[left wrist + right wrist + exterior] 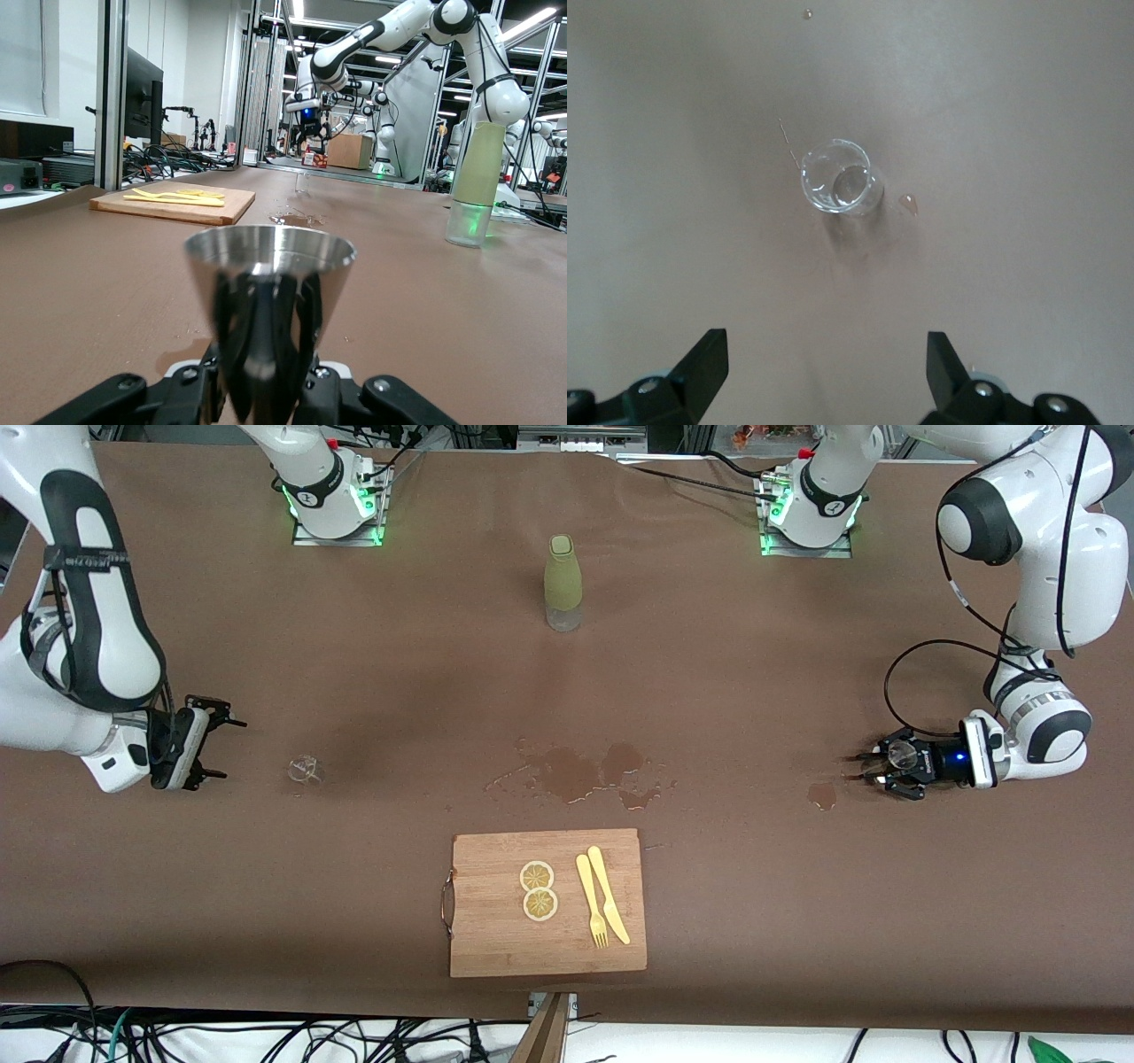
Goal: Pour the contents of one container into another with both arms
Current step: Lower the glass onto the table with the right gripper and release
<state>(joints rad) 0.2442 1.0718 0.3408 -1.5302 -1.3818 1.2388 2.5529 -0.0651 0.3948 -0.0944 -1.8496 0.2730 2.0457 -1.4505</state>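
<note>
The tiny clear glass cup [306, 769] stands upright on the brown table toward the right arm's end. In the right wrist view the glass cup [842, 177] sits apart from the spread fingers. My right gripper [209, 744] is open beside it, with nothing held. The shiny silver metal cup [902, 755] is at the left arm's end, upright and low at the table, with my left gripper [873, 766] opening around it. In the left wrist view the silver cup [270, 274] fills the space between the jaws of my left gripper [270, 376].
An olive-green bottle [563, 583] stands at mid-table near the bases. Wet puddles [576, 772] lie mid-table, and a small one [822, 795] near the left gripper. A wooden cutting board [496, 948] with lemon slices, a yellow fork and knife lies nearest the front camera.
</note>
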